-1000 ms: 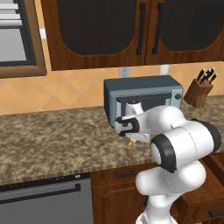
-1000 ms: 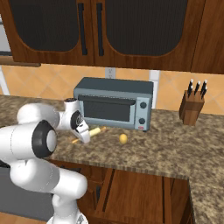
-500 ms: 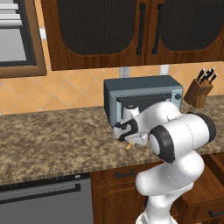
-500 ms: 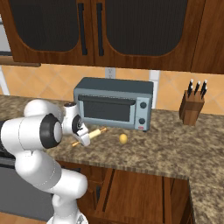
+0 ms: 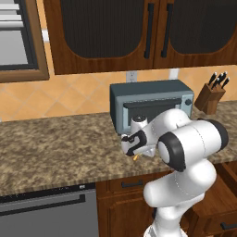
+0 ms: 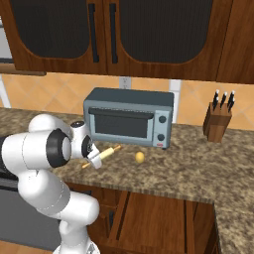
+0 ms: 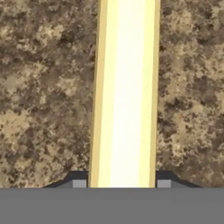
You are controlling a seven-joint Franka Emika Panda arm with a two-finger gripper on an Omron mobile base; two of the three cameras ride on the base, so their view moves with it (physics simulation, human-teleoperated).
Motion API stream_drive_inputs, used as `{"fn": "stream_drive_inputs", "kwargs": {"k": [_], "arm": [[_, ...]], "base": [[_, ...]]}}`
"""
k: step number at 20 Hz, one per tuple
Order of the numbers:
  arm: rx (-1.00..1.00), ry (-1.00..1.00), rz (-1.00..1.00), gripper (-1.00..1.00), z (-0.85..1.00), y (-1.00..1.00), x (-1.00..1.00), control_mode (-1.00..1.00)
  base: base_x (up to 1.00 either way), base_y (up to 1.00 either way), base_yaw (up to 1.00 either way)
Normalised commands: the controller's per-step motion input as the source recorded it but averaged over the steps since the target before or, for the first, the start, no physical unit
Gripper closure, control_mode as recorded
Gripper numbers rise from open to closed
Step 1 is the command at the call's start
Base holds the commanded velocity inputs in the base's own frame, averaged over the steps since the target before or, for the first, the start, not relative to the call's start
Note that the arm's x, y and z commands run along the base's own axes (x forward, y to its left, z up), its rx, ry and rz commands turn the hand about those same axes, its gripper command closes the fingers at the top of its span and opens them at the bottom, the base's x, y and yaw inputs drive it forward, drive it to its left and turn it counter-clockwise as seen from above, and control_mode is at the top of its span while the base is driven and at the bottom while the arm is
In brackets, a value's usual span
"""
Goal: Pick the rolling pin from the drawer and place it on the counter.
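Observation:
The rolling pin [image 7: 124,87], a slim pale yellow stick, runs lengthwise between my gripper's [image 7: 121,183] two dark fingertips [image 7: 78,182], which are shut on it. In the right base view the rolling pin [image 6: 105,153] lies tilted just over the speckled counter [image 6: 168,173], in front of the toaster oven, with the gripper [image 6: 94,158] on its lower half. One end of the rolling pin [image 5: 135,157] pokes out under the gripper [image 5: 132,144]. I cannot tell whether it touches the counter [image 5: 55,148]. The reddish-brown drawer [image 6: 149,218] stands open under the counter's front edge.
A grey toaster oven [image 6: 130,119] stands right behind the gripper. A small round yellow fruit [image 6: 140,157] lies to the right of the pin. A knife block [image 6: 217,121] sits at the back right. A grey dishwasher front [image 5: 46,213] is below the counter on the left.
The gripper has come down a little toward the counter with the rolling pin still in it. The arm's elbow has swung sideways.

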Motion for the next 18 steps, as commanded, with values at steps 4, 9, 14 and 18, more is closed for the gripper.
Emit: {"fn": "stream_drive_inputs", "kwargs": {"k": [4, 9, 14, 18], "arm": [[0.0, 0.0, 0.0, 1.0, 0.0, 0.0, 0.0, -1.0], [0.0, 0.0, 0.0, -1.0, 0.0, 0.0, 0.0, -1.0], [0.0, 0.0, 0.0, -1.0, 0.0, 0.0, 0.0, -1.0], [0.0, 0.01, 0.0, -1.0, 0.04, -0.05, 0.0, -1.0]], "base": [[0.0, 0.0, 0.0], [0.0, 0.0, 0.0], [0.0, 0.0, 0.0], [0.0, 0.0, 0.0]]}}
